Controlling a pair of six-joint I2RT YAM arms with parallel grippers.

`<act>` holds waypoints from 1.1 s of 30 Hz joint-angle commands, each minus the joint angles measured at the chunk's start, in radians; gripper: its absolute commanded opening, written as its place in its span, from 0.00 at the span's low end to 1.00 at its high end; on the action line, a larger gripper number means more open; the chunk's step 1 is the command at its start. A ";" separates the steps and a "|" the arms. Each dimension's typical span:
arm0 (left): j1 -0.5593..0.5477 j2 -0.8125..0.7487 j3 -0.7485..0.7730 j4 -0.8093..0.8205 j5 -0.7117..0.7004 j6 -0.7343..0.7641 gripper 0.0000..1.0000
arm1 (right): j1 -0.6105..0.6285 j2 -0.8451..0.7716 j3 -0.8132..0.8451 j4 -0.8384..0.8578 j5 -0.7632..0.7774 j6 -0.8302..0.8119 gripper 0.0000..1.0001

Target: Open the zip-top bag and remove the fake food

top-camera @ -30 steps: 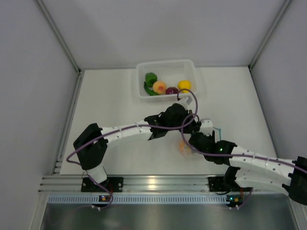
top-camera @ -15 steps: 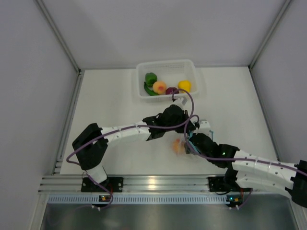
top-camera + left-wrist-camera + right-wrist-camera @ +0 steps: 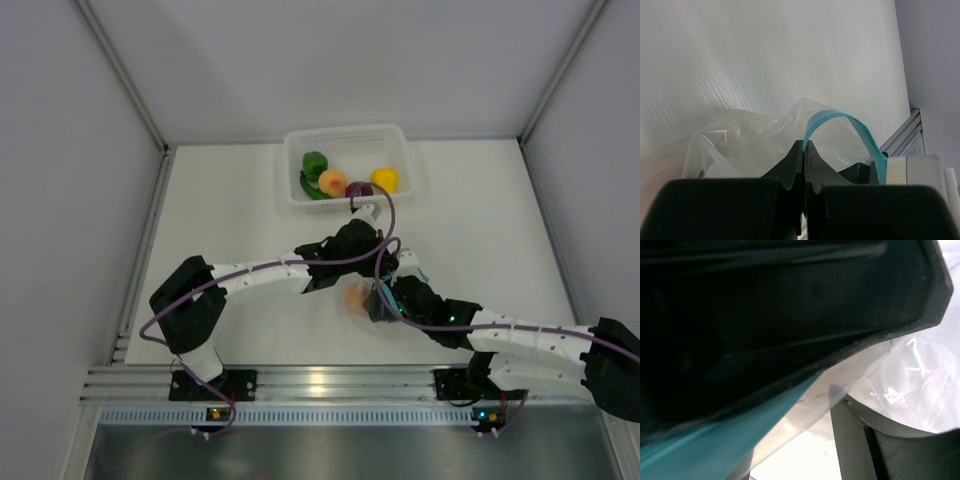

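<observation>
The zip-top bag [image 3: 745, 142] is a clear, crumpled bag with its light blue zip strip [image 3: 850, 125] arched up. My left gripper [image 3: 804, 145] is shut on that strip; from above it [image 3: 372, 262] sits mid-table. My right gripper [image 3: 380, 300] is just below it, jaws apart, with the strip [image 3: 695, 445] and film lying between them; only one fingertip [image 3: 855, 435] shows clearly. One peach-orange fruit [image 3: 355, 298] shows through the bag beside the right gripper. The other fake food lies in the white basket [image 3: 345, 135]: green pepper [image 3: 315, 163], chili [image 3: 310, 187], peach fruit [image 3: 332, 182], purple piece [image 3: 358, 189], yellow pepper [image 3: 385, 179].
A large dark shape [image 3: 765, 305] very close to the lens fills the upper right wrist view. White walls enclose the table on the left, back and right. An aluminium rail [image 3: 320, 382] runs along the near edge. Purple cables [image 3: 385, 215] loop over both arms.
Both grippers and the bag have shifted left. The peach-orange fruit in the bag has moved left with them.
</observation>
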 commanded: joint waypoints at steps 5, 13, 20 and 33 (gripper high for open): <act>-0.012 -0.016 -0.067 -0.069 -0.017 0.012 0.00 | -0.010 0.033 0.077 0.373 -0.010 -0.067 0.60; -0.001 -0.043 -0.099 -0.052 0.045 0.020 0.00 | -0.066 0.249 0.243 0.348 -0.081 -0.161 0.63; 0.008 -0.081 -0.151 -0.044 0.058 0.018 0.00 | -0.136 0.389 0.283 0.465 -0.298 -0.144 0.68; -0.006 -0.191 -0.206 0.047 0.023 -0.032 0.00 | -0.186 0.254 0.292 0.058 0.066 -0.153 0.64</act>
